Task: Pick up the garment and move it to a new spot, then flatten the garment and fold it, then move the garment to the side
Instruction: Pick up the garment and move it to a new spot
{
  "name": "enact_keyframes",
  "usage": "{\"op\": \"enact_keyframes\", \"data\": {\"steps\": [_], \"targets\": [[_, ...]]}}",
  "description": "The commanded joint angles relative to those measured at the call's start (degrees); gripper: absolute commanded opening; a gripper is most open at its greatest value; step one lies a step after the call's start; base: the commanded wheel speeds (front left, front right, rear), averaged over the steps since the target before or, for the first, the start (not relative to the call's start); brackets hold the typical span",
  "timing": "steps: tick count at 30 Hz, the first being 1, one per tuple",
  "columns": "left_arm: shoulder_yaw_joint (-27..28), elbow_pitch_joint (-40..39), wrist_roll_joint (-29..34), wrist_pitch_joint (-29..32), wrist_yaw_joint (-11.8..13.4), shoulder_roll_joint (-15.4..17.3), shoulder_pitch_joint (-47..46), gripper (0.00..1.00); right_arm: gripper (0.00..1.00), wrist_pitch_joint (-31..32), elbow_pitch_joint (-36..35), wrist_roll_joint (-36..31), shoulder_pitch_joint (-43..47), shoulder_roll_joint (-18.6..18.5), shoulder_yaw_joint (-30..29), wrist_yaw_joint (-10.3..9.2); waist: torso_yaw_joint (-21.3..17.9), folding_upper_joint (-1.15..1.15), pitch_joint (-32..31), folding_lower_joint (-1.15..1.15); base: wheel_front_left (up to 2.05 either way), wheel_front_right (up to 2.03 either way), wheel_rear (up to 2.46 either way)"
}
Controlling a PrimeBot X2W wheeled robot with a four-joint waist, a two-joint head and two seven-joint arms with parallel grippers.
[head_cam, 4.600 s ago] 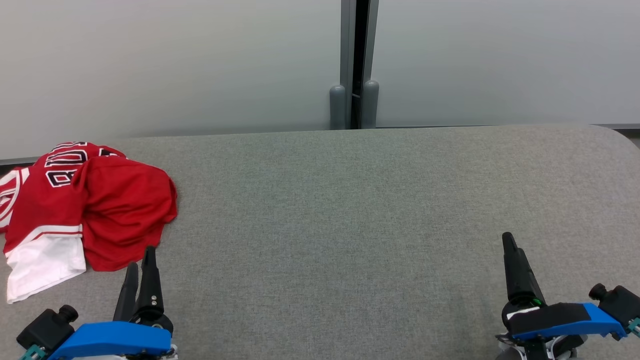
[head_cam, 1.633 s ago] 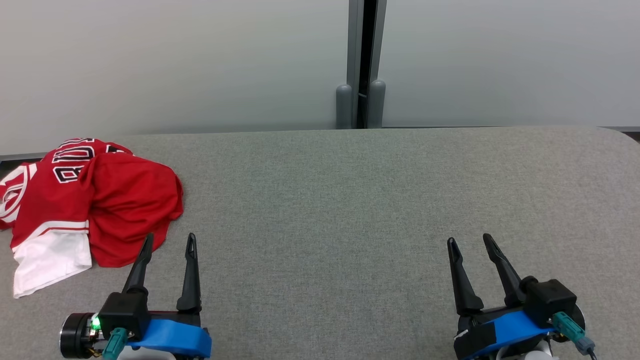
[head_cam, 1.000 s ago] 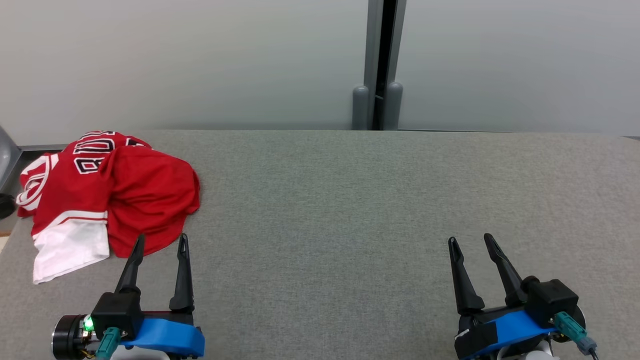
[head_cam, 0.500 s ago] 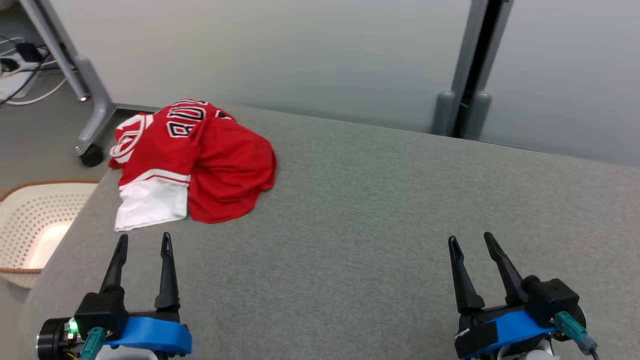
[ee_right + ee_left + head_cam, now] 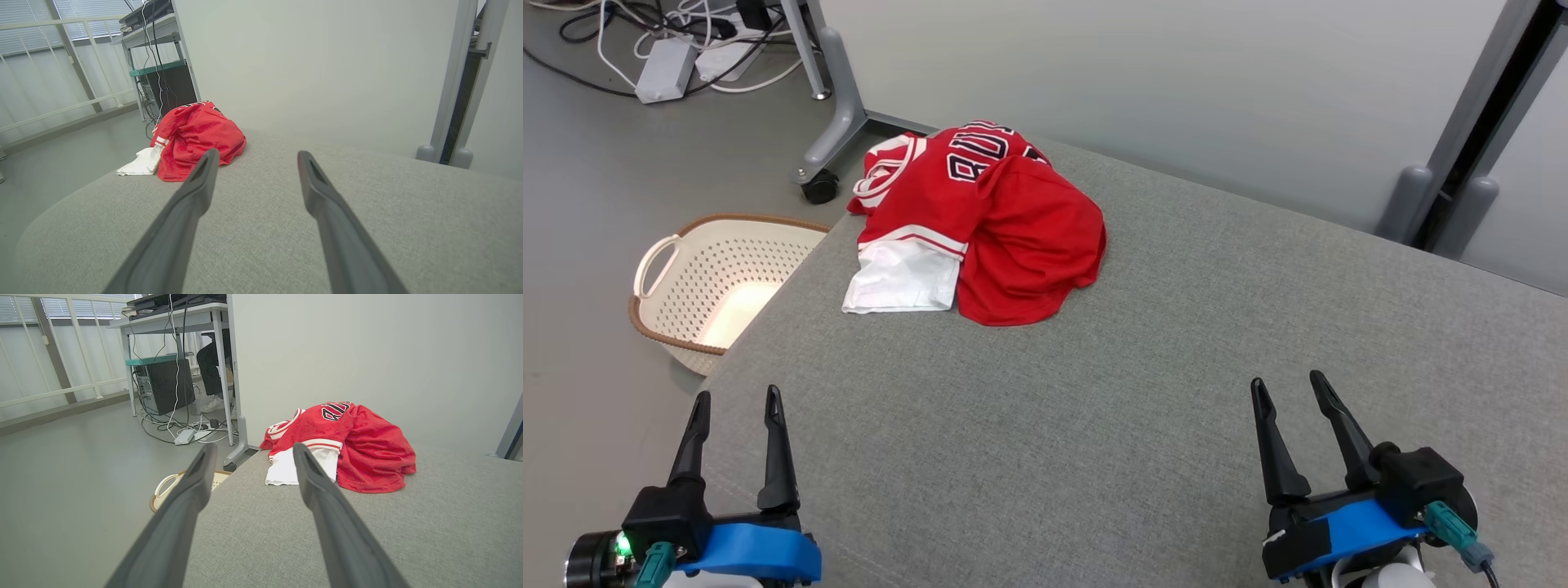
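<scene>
Nothing is done yet: the crumpled garment (image 5: pixel 980 220) lies untouched well ahead of the left tool (image 5: pixel 737 394) and right tool (image 5: pixel 1286 380), both spread apart.

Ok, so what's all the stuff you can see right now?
garment: one, red and white, crumpled at the table's far left corner
table: one, grey fabric top, under the garment
basket: one, cream with brown rim, on the floor left of the table
power strip: one, white, on the floor beyond the basket
computer tower: one, black, under a desk
left gripper: one, dark fingers, open, lower left
right gripper: one, dark fingers, open, lower right
</scene>
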Motion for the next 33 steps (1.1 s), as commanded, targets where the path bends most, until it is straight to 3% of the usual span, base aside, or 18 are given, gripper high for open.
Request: {"op": "enact_keyframes", "data": {"steps": [1,14,24,33], "targets": [[0.17,-0.25,-0.27,-0.2,0.11,0.18,0.42,1.0,1.0,-0.06,0.06,-0.52,-0.93,-0.17,0.12,-0.02,0.83,0.0,0.34,0.0,0.0,0.0,0.0],[0.87,-1.68,-1.28,-0.2,0.02,0.16,-4.47,1.0,1.0,-0.06,-0.22,-1.88,-2.36,-0.69,-0.07,-0.01,-2.31,0.0,3.24,0.0,0.0,0.0,0.0],[3.53,1.47,-0.77,-0.19,-3.29,3.08,-22.3,1.0,1.0,-0.06,-2.73,-3.3,-7.06,-4.37,-0.74,-0.02,-9.42,0.0,11.7,0.0,0.0,0.0,0.0],[6.12,9.91,-1.4,-0.18,-5.04,7.04,-36.4,1.0,1.0,-0.06,-7.51,-4.65,-11.07,-7.61,-3.65,-0.02,-15.49,0.0,20.4,0.0,0.0,0.0,0.0]]}}
